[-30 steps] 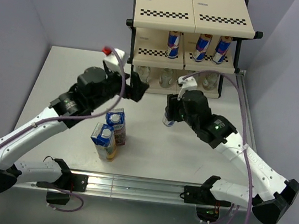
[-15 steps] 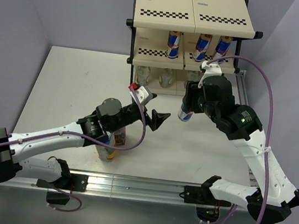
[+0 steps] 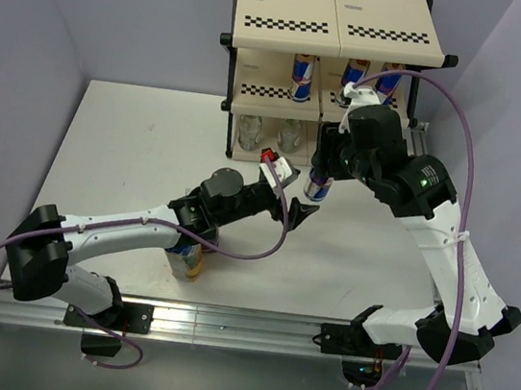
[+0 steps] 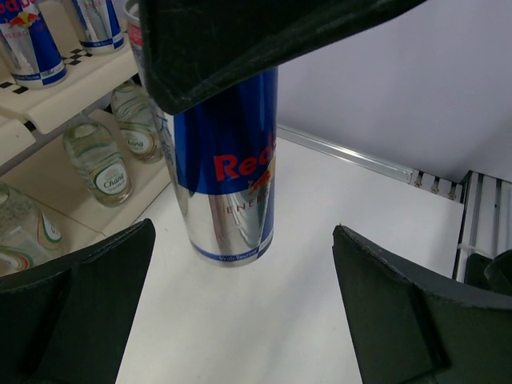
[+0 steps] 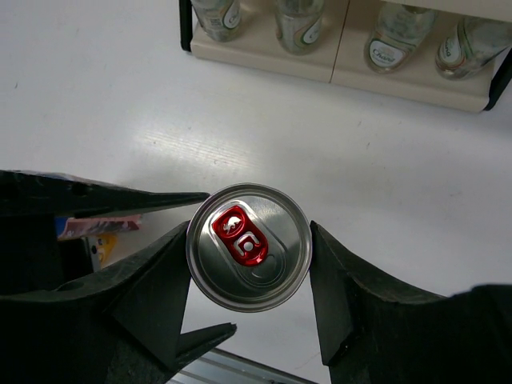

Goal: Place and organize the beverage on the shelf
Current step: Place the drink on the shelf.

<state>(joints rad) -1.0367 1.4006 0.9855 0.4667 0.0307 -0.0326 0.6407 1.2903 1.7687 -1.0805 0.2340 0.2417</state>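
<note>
Between the fingers [image 5: 152,296] of the right hand [image 5: 250,254]: a slim blue-and-silver can [image 5: 244,240], upright, its silver top and red pull tab facing the wrist camera.
Right hand: closed on the can from above, one black finger pressed to each side of its upper part.
Under the right hand: white tabletop [image 3: 132,138]; the can's base hangs well clear of it.
Left hand [image 3: 297,215]: open and holding nothing, its two fingers [image 4: 80,308] spread wide and high over the tabletop.
Ahead of the left hand: the same can, centred in the gap between the spread fingers but beyond their tips, touching neither.
Hand to hand: the left hand sits just on the near side of the right hand, pointing at it; the two are close but apart.
Beyond the right hand: the shelf [image 3: 337,31], its lowest board near the can on the far side.
Lowest board: four clear bottles [image 5: 300,18] with pale labels, upright in a row, beyond the right hand's fingertips and apart from the can.
Middle board: three more cans [image 3: 302,77], upright behind the checkered strip; the right arm hides the lower part of two of them.
Behind the left hand, under its arm: a carton [image 3: 191,261] standing on the tabletop, its yellow lower part, pale side and some of its blue top showing; the arm hides the rest.
</note>
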